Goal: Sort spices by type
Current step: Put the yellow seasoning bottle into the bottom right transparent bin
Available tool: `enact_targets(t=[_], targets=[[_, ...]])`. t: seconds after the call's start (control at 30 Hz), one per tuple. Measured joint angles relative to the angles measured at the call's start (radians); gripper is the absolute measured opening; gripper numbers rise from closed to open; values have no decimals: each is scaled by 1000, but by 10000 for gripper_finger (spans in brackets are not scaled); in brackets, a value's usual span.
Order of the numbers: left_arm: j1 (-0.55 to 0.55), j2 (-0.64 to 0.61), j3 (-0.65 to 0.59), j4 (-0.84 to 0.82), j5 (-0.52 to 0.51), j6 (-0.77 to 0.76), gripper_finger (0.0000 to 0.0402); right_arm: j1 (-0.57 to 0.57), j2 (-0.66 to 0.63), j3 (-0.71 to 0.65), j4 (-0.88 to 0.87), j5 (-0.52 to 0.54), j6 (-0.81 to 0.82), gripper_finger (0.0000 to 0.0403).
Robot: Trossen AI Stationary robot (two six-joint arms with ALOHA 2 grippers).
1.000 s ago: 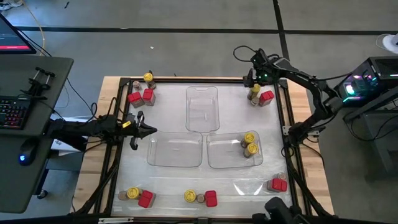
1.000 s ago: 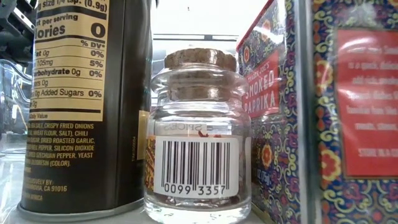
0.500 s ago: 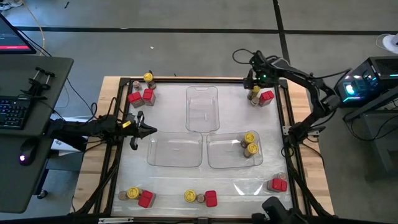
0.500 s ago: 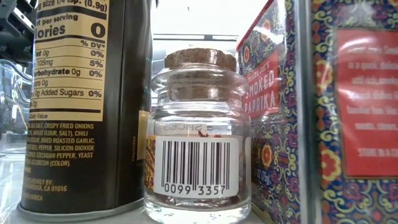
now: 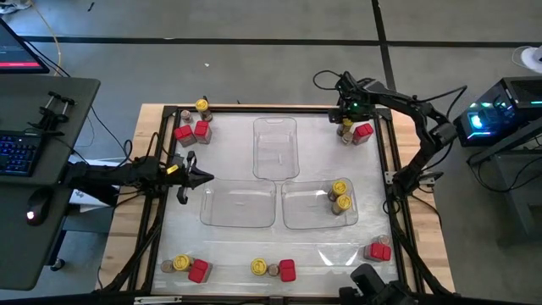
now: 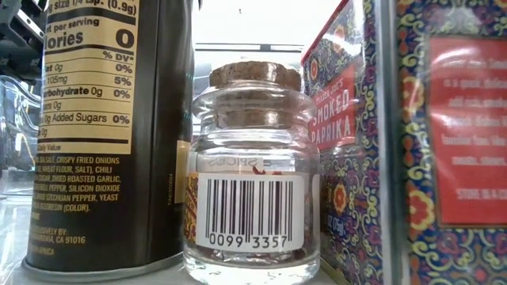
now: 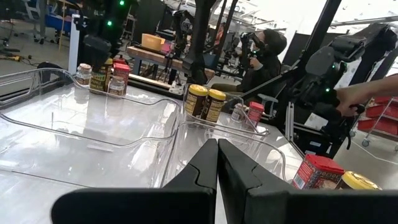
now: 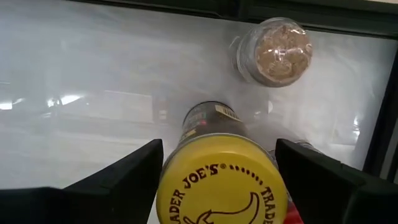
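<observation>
1. My right gripper [image 8: 217, 163] has descended over the yellow-lidded jar [image 8: 219, 182] beside the red box [image 5: 363, 131], fingers spread, unclamped.
2. Grasp comes next.
3. Left gripper [image 7: 217, 163] waits, pinched closed.

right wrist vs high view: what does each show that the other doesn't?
Only the right wrist view: the yellow-lidded jar sits between the open right gripper fingers, lid lettering readable, with a cork-topped jar just beyond.

Only the high view: the whole table, three clear trays, two yellow-lidded jars in the tray nearest the right arm, spice clusters at the corners, and the left gripper waiting at the table's left edge.

Both: the right gripper over the far-right corner cluster.
</observation>
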Motion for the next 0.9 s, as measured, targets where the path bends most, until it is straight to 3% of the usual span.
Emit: enact_targets(t=[0.1,0.2,0.57,0.9], targets=[[0,0,0,0,0,0,0,0,0,0,5,0,-2,272],[0,0,0,0,0,1,0,0,0,0,5,2,-15,215],[0,0,0,0,0,0,0,13,-6,50,-75,-30,-104,214],[0,0,0,0,0,0,0,194,-219,199,-104,-119,-67,214]])
